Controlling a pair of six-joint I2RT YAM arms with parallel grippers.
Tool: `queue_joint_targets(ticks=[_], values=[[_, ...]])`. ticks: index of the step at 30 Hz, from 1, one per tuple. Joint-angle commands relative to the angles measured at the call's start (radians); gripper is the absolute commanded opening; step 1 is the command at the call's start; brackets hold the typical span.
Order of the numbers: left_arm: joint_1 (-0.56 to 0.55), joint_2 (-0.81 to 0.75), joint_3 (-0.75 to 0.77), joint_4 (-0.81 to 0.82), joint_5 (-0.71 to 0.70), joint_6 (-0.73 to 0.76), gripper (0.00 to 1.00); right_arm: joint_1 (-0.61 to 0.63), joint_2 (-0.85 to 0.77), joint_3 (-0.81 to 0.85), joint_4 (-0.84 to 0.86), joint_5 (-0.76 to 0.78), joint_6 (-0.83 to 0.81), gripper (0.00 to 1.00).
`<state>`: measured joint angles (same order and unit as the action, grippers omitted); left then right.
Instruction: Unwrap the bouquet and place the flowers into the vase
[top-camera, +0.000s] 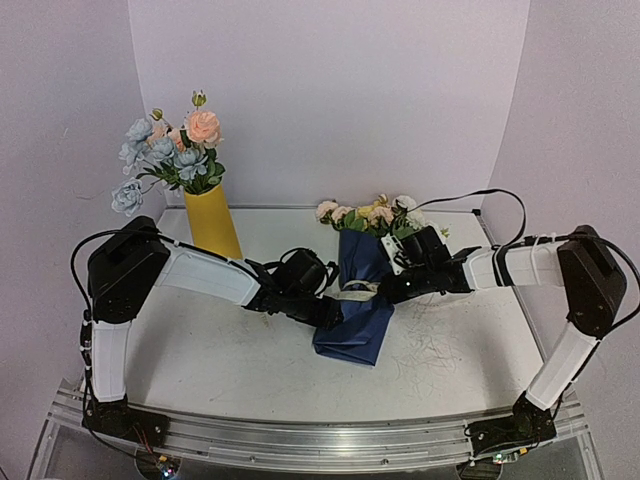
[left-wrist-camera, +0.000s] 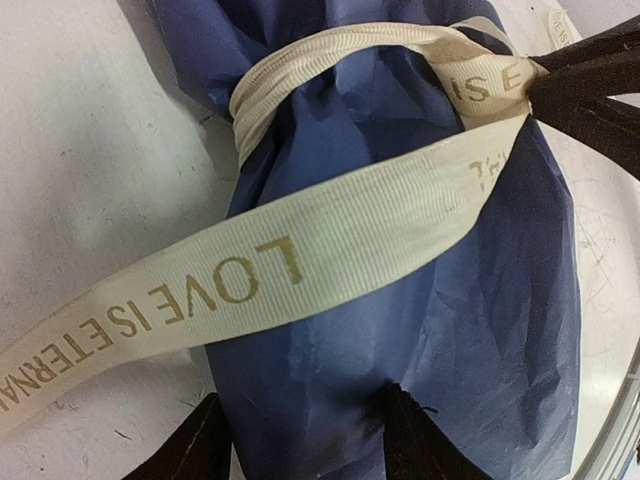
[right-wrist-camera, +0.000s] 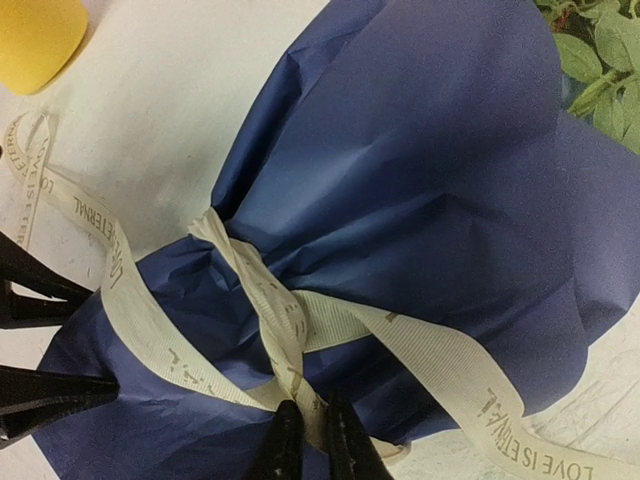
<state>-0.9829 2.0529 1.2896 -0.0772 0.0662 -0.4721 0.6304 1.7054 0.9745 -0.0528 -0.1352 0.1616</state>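
One bouquet (top-camera: 352, 330), probably light, paper soft; left gripper (left-wrist-camera: 305, 395) clamps its base. Its ribbon (left-wrist-camera: 300, 260) (limp, likely slippery) is pinched at the knot by right gripper (right-wrist-camera: 312, 405).

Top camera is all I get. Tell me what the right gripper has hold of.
Observer: The right gripper is pinched shut on the cream ribbon, right beside its twisted crossing.
Operator: Report the left one.
Observer: The left gripper has its fingers apart astride the lower end of the blue paper. Whether they squeeze it, I cannot tell.
Operator: Say whether the ribbon is off.
Observer: No. It is wrapped round the paper's waist, with loose tails lying on the table.
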Motion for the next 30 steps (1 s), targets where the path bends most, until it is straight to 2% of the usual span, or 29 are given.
queue_joint_targets(ticks=[1, 3, 9, 13, 15, 16, 17, 23, 24, 25, 27, 30], values=[[-0.005, 0.015, 0.04, -0.007, -0.016, 0.0, 0.52, 0.007, -0.041, -0.004, 0.023, 0.054, 0.028, 0.03], [-0.005, 0.017, 0.04, -0.009, -0.016, 0.0, 0.52, 0.006, -0.063, -0.026, 0.025, 0.101, 0.061, 0.0], [-0.005, 0.016, 0.033, -0.01, -0.02, 0.0, 0.52, 0.005, -0.108, -0.09, 0.031, 0.134, 0.151, 0.01], [-0.006, 0.015, 0.03, -0.01, -0.02, -0.002, 0.52, -0.003, -0.127, -0.132, 0.025, 0.233, 0.245, 0.02], [-0.006, 0.015, 0.03, -0.011, -0.021, -0.002, 0.52, -0.012, -0.133, -0.146, 0.021, 0.242, 0.279, 0.05], [-0.007, 0.014, 0.029, -0.012, -0.022, -0.002, 0.52, -0.014, -0.147, -0.164, 0.02, 0.258, 0.298, 0.14], [-0.007, 0.014, 0.027, -0.011, -0.022, -0.002, 0.52, -0.015, -0.156, -0.171, 0.018, 0.276, 0.305, 0.17], [-0.007, 0.011, 0.028, -0.013, -0.021, 0.0, 0.52, -0.021, -0.243, -0.169, -0.029, 0.345, 0.302, 0.21], [-0.007, 0.011, 0.028, -0.012, -0.019, -0.001, 0.52, -0.021, -0.253, -0.161, -0.034, 0.323, 0.281, 0.25], [-0.007, 0.01, 0.03, -0.013, -0.017, -0.002, 0.52, -0.021, -0.266, -0.147, -0.016, 0.216, 0.189, 0.29], [-0.009, 0.008, 0.035, -0.013, -0.016, 0.0, 0.52, -0.022, -0.268, -0.128, 0.003, 0.133, 0.124, 0.38], [-0.012, 0.002, 0.043, -0.014, -0.014, 0.003, 0.53, -0.021, -0.215, -0.053, -0.009, 0.063, 0.058, 0.47]])
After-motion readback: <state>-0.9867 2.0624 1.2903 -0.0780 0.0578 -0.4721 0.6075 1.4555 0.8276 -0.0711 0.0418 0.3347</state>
